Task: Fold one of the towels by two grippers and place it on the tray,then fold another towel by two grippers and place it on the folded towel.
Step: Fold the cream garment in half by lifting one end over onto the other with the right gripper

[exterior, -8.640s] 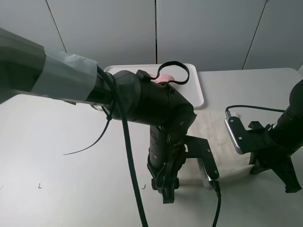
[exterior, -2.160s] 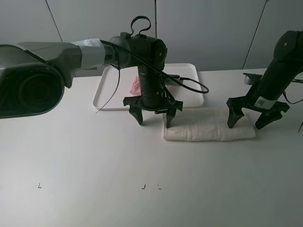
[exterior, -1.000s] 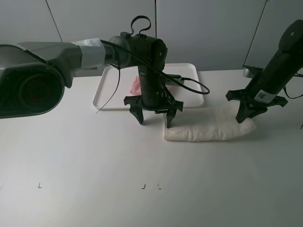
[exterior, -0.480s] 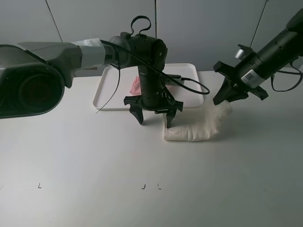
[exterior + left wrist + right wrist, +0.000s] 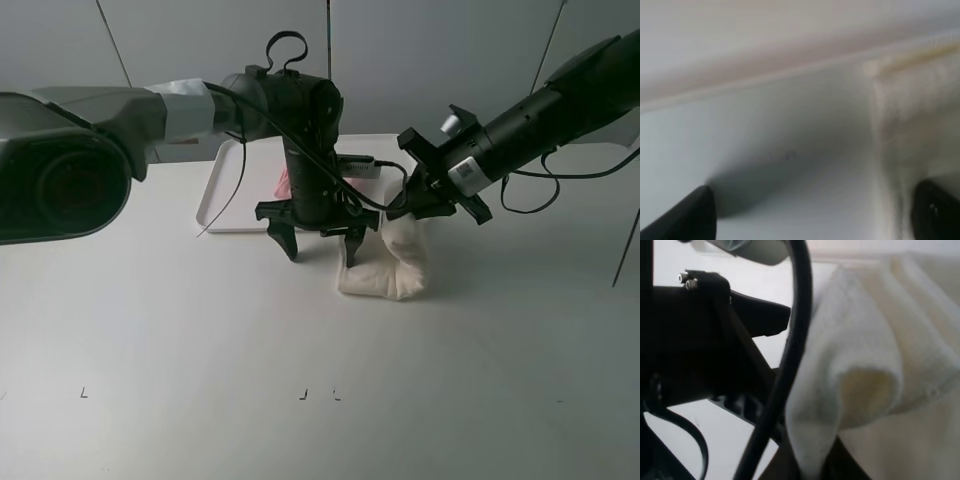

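A white towel [image 5: 385, 270] lies folded in a strip on the table in front of the white tray [image 5: 222, 195]. A pink towel [image 5: 285, 180] lies on the tray, mostly hidden by the left arm. My left gripper [image 5: 318, 242] points straight down and is open, with one fingertip [image 5: 352, 252] on the towel's left end. The left wrist view shows that end of the towel [image 5: 910, 125] beside one fingertip [image 5: 935, 212]. My right gripper [image 5: 408, 208] is shut on the towel's right end [image 5: 865, 365] and holds it lifted over the towel's middle.
The left arm's cable [image 5: 395, 190] loops between the two grippers and crosses the right wrist view [image 5: 790, 355]. The tray's near edge [image 5: 790, 55] runs just behind the left gripper. The right arm [image 5: 540, 120] reaches in from the right.
My right gripper closed on the towel's right end, lifted it and carried it left over the towel, doubling the strip. My left gripper stayed at the left end.
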Controlling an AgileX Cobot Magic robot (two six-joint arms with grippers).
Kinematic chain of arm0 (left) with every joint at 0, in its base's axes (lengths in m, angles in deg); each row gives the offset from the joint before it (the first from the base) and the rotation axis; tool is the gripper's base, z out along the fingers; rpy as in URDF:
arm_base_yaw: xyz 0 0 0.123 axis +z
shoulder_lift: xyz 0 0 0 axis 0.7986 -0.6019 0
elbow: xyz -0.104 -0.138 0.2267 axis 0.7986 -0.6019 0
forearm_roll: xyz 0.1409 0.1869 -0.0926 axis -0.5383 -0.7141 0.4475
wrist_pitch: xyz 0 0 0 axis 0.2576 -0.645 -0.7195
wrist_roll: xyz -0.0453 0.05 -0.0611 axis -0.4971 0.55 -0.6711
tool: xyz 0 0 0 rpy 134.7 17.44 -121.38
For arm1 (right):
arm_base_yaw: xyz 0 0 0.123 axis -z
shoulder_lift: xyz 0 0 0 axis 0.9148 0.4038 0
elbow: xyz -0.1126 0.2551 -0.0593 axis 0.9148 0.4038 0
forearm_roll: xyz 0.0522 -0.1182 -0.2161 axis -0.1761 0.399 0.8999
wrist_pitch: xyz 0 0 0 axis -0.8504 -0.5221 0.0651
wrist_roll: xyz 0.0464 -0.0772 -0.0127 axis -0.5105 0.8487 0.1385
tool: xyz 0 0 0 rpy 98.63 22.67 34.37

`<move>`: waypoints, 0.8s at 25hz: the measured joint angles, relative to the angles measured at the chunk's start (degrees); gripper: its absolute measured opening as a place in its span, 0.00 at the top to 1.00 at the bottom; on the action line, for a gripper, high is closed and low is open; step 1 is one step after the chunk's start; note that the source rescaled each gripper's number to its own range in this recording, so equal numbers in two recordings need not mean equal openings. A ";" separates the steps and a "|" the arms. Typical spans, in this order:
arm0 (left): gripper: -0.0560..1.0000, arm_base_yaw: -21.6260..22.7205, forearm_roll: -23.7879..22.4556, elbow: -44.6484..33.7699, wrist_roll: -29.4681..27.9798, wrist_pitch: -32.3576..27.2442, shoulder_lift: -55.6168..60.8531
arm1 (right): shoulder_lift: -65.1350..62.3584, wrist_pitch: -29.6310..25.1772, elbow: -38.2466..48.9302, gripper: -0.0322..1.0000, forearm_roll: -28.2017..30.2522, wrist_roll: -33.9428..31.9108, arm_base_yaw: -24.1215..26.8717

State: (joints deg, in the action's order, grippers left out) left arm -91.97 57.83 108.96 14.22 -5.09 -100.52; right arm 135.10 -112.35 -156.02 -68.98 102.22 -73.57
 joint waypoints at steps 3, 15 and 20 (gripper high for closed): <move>0.01 1.42 2.42 0.00 1.93 -0.31 -0.33 | 1.28 0.65 0.95 0.94 -3.80 2.92 -0.35; 0.01 4.59 10.03 0.08 10.27 -0.28 0.55 | 2.31 2.06 1.53 0.94 -5.06 4.85 -0.60; 0.01 8.69 15.18 3.60 12.68 -0.05 3.19 | 2.31 2.30 1.53 0.94 -5.18 5.30 -0.60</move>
State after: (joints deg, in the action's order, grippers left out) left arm -83.28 73.01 112.56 26.90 -5.13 -97.33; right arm 137.41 -110.06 -154.48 -74.16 107.52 -74.17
